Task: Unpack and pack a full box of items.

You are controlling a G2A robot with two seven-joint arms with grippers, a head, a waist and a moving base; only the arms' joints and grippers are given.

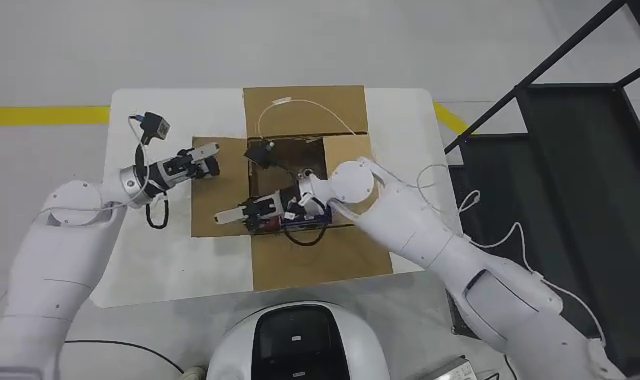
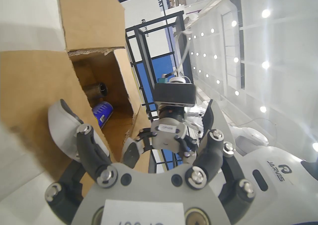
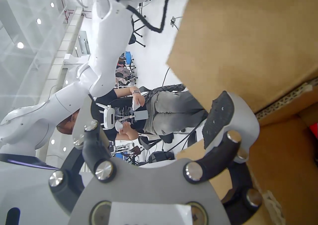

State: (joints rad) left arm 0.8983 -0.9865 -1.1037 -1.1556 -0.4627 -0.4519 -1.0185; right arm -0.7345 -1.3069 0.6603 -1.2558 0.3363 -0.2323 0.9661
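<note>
Open cardboard box (image 1: 305, 105) on a white table (image 1: 170, 270), flaps spread flat. Inside it, just past the left gripper (image 2: 135, 121), lie a blue can (image 2: 103, 114) and a dark cylinder (image 2: 95, 89). This gripper is spread wide and empty, with a flap below its fingers (image 2: 59, 116). Near it, the right gripper (image 1: 228, 216) hovers over cardboard, also wide open and holding nothing.

Pretty sure it's a big warehouse-style robot lab: rows of ceiling lights (image 2: 265, 13), yellow floor line (image 1: 50, 115) far left, black metal stairs (image 1: 570, 140) right.
</note>
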